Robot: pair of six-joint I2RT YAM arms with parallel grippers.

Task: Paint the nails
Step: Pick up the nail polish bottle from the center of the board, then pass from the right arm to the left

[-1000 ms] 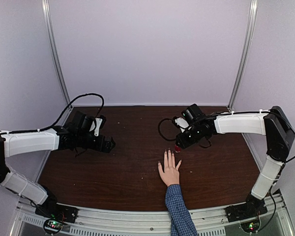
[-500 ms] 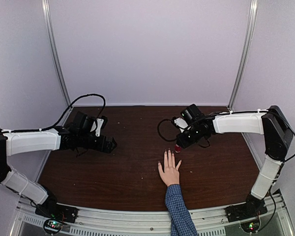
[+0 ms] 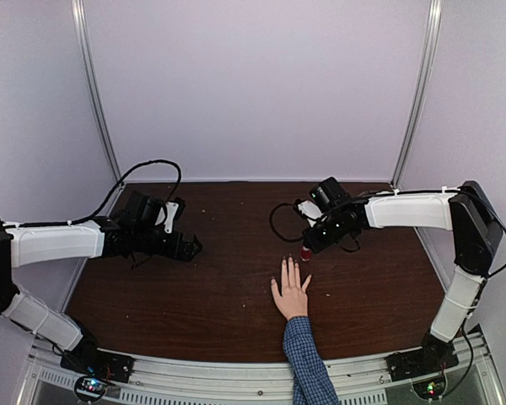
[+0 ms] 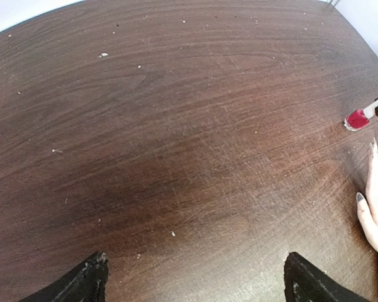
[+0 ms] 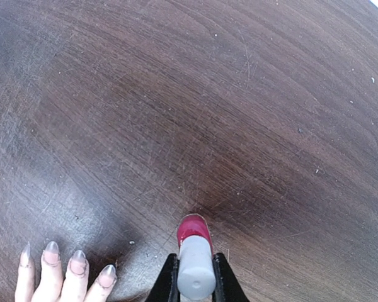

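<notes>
Right wrist view: the right gripper (image 5: 195, 277) is clamped on the white cap (image 5: 196, 272) of a small red polish bottle (image 5: 194, 228). The bottle stands on the dark wood table (image 5: 176, 94), its red body showing just beyond the cap. Whether the cap is screwed on or lifted off cannot be told, and how full the bottle is cannot be seen through the red glass.

A hand (image 3: 292, 292) with a blue checked sleeve (image 3: 309, 363) lies flat, palm down, fingers pointing away from the arm bases. Its nails (image 5: 79, 263) are near the bottle, to the lower left in the right wrist view; the four visible there look pale greyish, with no red on them. From above, the bottle (image 3: 305, 254) sits just beyond the fingertips, slightly to their right.

The left gripper (image 4: 195, 283) hangs over bare table, well apart from the hand, its jaws spread wide and holding nothing. Its camera catches the bottle (image 4: 359, 117) and the fingers (image 4: 377, 201) at the far right edge.
</notes>
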